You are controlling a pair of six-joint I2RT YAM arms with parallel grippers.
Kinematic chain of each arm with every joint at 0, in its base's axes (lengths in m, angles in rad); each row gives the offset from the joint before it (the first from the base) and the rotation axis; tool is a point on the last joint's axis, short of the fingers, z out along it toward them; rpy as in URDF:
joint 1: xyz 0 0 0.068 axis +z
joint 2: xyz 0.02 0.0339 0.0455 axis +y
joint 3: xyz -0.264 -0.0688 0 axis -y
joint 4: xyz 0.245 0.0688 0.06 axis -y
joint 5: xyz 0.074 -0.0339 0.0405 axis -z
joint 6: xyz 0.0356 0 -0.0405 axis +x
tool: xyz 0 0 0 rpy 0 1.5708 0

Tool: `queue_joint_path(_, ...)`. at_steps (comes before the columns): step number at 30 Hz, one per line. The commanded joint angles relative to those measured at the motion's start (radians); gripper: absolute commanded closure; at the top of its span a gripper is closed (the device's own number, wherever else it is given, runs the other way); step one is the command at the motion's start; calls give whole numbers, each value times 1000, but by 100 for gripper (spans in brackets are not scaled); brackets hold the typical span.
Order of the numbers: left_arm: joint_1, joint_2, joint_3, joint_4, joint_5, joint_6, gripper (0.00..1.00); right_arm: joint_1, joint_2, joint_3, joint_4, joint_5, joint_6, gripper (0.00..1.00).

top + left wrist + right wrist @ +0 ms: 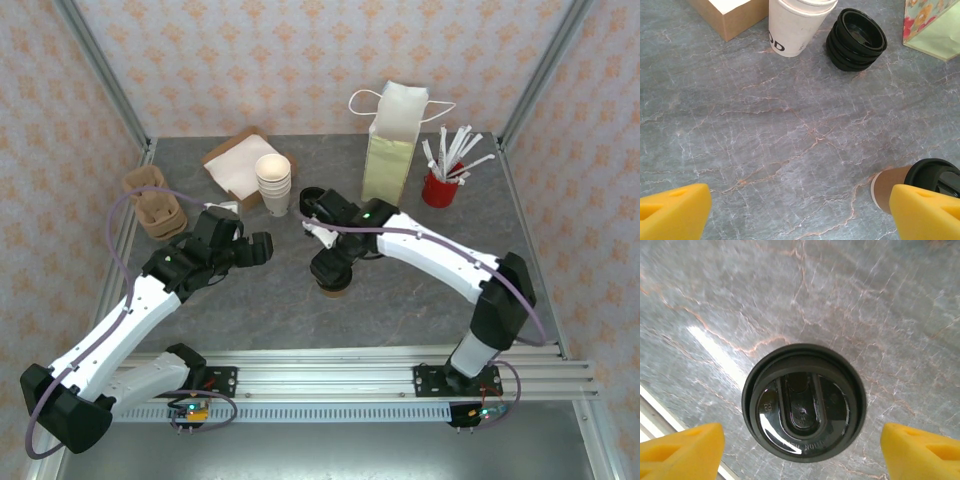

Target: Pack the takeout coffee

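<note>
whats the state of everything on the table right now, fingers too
takeout coffee: upright on the table, black lid on, not held
right gripper: open, fingers either side of the lid, not touching it
left gripper: open, holding nothing
paper bag: standing upright
cream cups: stacked, lidless
loose lids: stacked beside the cups
red cup: upright, white sticks in it

We see a grey marbled tabletop [270, 320] enclosed by walls [280, 60] papered in a peach floral pattern, aluminium posts [105, 75] at the back corners, and a slotted aluminium rail [330, 362] along the near edge.
</note>
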Motion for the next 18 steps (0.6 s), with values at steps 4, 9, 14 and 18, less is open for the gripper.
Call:
queue_joint_path(4, 9, -9, -29, 36, 23, -12, 8, -109, -128, -132, 110, -140, 170, 13)
queue_joint_path(9, 10, 5, -16, 36, -7, -4, 8, -75, -109, -153, 156, -67, 261, 5)
queue_joint_path(14, 9, -18, -26, 35, -76, -12, 8, -20, -30, -107, 171, 76, 283, 1)
queue_joint_path(18, 9, -37, -40, 29, -118, -16, 8, 8, 29, -74, 154, 124, 292, 1)
